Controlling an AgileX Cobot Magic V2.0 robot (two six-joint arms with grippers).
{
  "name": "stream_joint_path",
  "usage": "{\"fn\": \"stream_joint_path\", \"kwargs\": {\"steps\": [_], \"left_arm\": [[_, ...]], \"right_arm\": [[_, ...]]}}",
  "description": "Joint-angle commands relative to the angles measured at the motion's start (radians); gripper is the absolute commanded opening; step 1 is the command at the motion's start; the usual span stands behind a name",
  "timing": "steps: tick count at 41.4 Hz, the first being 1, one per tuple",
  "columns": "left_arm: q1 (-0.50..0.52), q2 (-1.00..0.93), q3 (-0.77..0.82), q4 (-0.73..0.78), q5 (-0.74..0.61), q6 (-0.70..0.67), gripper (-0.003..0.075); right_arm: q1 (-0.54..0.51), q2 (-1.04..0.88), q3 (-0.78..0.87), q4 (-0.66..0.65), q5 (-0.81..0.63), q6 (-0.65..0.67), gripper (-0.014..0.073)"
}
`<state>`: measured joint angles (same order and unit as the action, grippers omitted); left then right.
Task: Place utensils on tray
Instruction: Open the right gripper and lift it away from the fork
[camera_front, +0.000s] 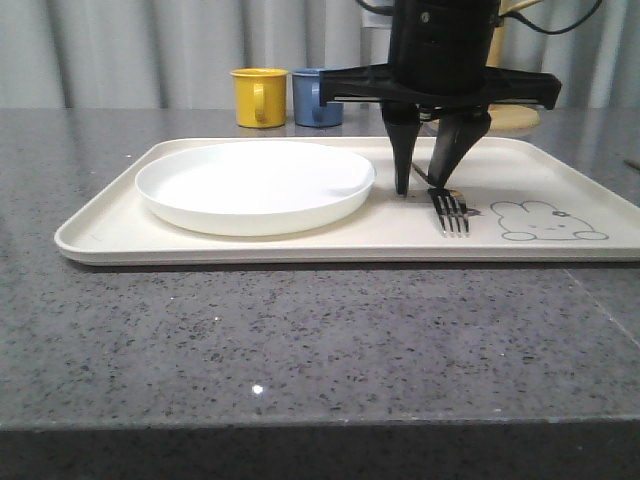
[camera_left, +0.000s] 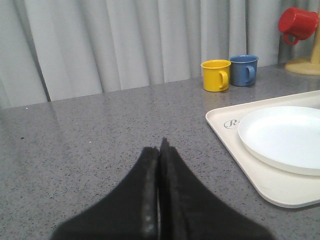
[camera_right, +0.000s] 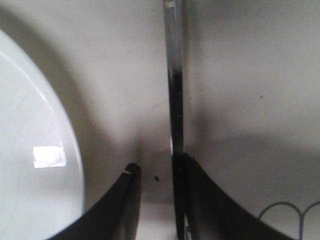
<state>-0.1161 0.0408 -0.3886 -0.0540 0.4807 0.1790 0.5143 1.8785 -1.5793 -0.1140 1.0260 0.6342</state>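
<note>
Now the fork (camera_front: 451, 211) lies on the tray (camera_front: 300, 245), tines toward the camera, just right of the white plate (camera_front: 255, 186) and left of the rabbit drawing (camera_front: 548, 221). Your right end effector (camera_front: 428, 180) stands over it with fingers parted; in the right wrist view the fork's handle (camera_right: 175, 100) runs up along the inner face of one finger (camera_right: 210, 200), while the other finger (camera_right: 117, 205) stands clear of it, so the grip looks released, though whether that one pad is touching the metal you cannot tell for sure. My judgement: the fork is being set down. To finish it well, open a touch wider so both pads are free, then lift straight up, no sideways drift, or you drag the handle and nudge it toward the plate rim. Your left end effector (camera_left: 160, 150) hangs over the bare tabletop (camera_left: 100, 150), fingers pressed together, holding nothing. Chopsticks and spoon: not sighted yet. Writing: a script logo at the tray corner (camera_left: 232, 123) in the left wrist view, first letter reads like "R", the rest hidden by the plate. No readable marks on the yellow mug (camera_front: 259, 97) or blue mug (camera_front: 317, 97).
</note>
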Motion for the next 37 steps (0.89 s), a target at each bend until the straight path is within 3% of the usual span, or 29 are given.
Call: {"fn": "stream_joint_path", "kwargs": {"steps": [1,15,20,37], "left_arm": [[0.002,0.013,-0.023,-0.011,-0.090,-0.010,-0.0019],[0.002,0.013,-0.023,-0.011,-0.090,-0.010,-0.0019],[0.002,0.013,-0.023,-0.011,-0.090,-0.010,-0.0019],[0.002,0.013,-0.023,-0.011,-0.090,-0.010,-0.0019]], "right_arm": [[-0.001,-0.049,-0.043,-0.019,-0.021,-0.001,0.0337],[-0.009,-0.107,-0.124,-0.106,0.046,-0.003,0.0344],[-0.032,-0.140,-0.141,-0.106,0.104,-0.101,0.0344],[-0.282,-0.242,-0.050,-0.064,0.184,-0.321,0.0344]]}}
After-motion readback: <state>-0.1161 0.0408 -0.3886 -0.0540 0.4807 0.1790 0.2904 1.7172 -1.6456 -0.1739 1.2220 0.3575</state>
